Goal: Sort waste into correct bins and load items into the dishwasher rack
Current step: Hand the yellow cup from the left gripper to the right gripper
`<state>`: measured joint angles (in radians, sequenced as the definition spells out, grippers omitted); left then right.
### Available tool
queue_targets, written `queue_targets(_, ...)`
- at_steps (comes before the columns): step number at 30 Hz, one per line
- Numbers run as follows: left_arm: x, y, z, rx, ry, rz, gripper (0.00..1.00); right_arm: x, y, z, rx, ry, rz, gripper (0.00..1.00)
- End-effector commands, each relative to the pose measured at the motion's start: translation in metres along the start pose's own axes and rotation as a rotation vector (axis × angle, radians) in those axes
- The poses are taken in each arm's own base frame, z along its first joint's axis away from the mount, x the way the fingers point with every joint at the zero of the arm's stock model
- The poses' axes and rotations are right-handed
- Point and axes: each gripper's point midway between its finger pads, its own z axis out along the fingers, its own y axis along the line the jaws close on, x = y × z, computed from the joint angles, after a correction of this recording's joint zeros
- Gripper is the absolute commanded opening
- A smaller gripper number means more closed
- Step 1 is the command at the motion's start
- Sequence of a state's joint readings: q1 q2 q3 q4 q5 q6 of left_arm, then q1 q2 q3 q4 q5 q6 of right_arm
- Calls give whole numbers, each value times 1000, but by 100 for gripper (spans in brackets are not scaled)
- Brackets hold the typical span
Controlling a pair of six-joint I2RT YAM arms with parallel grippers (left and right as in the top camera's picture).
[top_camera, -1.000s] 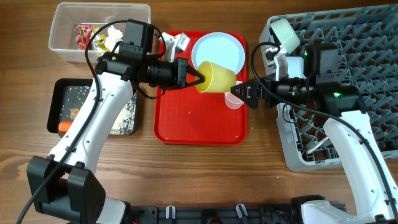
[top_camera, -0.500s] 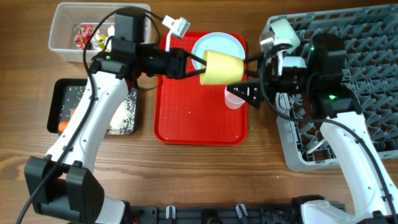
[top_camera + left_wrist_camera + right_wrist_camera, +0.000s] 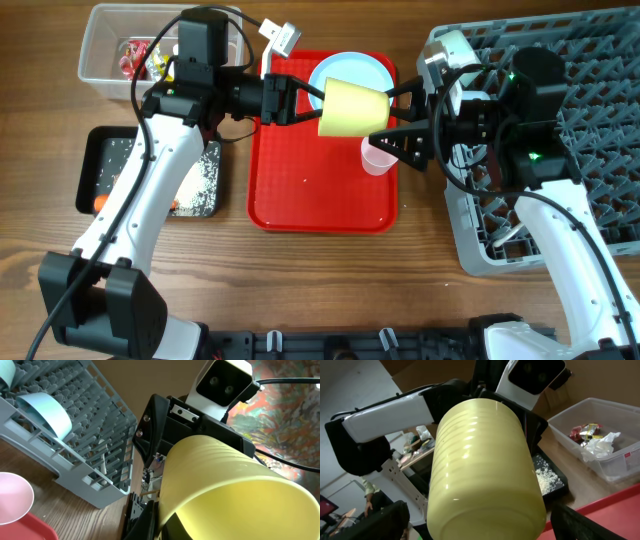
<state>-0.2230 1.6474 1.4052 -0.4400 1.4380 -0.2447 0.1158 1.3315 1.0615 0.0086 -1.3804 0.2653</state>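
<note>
My left gripper (image 3: 312,103) is shut on the rim of the yellow cup (image 3: 352,108) and holds it on its side above the red tray (image 3: 320,190). My right gripper (image 3: 386,120) is open, with one finger on each side of the cup's base. The cup fills the right wrist view (image 3: 480,470) and the left wrist view (image 3: 225,490). The pink cup (image 3: 376,157) stands on the tray's right edge, under the right gripper. The light blue plate (image 3: 352,72) lies at the tray's far end. The dishwasher rack (image 3: 580,120) stands at the right and holds a pale blue bowl (image 3: 42,412).
The clear tub (image 3: 105,50) at the far left holds wrappers (image 3: 135,55) and tissue (image 3: 600,442). The black tray (image 3: 110,150) in front of it holds rice (image 3: 205,185) and the carrot (image 3: 100,205).
My left arm lifted the yellow cup up and right over the plate. My right gripper began to close around the cup's base.
</note>
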Motion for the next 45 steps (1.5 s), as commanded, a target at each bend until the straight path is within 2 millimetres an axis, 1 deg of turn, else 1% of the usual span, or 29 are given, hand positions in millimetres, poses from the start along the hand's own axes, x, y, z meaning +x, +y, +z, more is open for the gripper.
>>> queue_targets(1,0,-9,-1,25,4,18,4,1,-1,0,-10,1,-7,87)
queue_targets(5,-1,-3,0,-5,-3,14,4,0,3,7,-20,4,-37,82)
queue_targets(8,1,-2,6,-17,5,17,4,0,2,15,-1,4,-43,80)
queue_targets(14,4,1,18,-44,19,21,4,2,6,28,-4,13,-53,75)
queue_targets(22,4,2,18,-50,17,21,4,1,5,29,3,10,-58,63)
queue_targets(24,3,2,18,-54,16,22,6,1,5,29,3,9,-59,59)
queue_targets(25,3,2,18,-54,16,22,11,1,5,29,3,9,-54,58)
queue_targets(27,3,3,18,-59,14,22,33,1,5,29,2,9,-52,58)
queue_targets(29,2,6,18,-74,10,22,50,0,5,29,2,6,-44,58)
queue_targets(31,1,8,18,-88,5,22,61,-1,5,29,2,5,-50,58)
queue_targets(35,-1,14,17,-121,-6,23,71,-2,5,28,3,3,-52,58)
queue_targets(38,-3,21,16,-159,-19,19,74,-2,4,27,7,2,-52,57)
queue_targets(41,-4,36,10,-243,-42,-10,79,-4,1,23,21,-6,-49,57)
queue_targets(45,-1,61,-5,-378,-71,-88,85,-5,-10,11,62,-20,-24,57)
